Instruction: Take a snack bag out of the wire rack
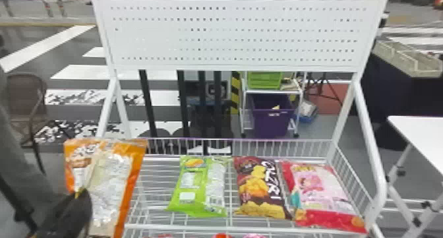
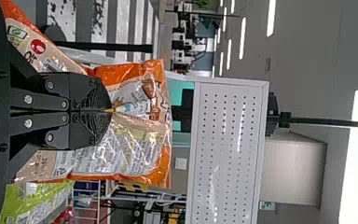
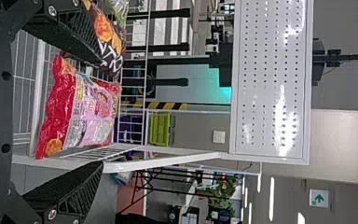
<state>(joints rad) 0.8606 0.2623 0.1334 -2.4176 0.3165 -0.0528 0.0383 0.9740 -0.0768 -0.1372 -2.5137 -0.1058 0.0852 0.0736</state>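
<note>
aloft at 8 o'clock in the head view, 1 orange snack bag (image 1: 113, 184) hangs upright, pinched between the 2 closed fingers of the left gripper (image 1: 83, 193). 3 more lie in a row in the wire rack (image 1: 197, 227): 1 green bag (image 1: 194, 188) near 6 o'clock, 1 brown bag (image 1: 260, 188) at 5, 1 pink-and-red bag (image 1: 321, 191) at 4. the right gripper's (image 3: 101, 114) 2 fingers stand wide apart.
</note>
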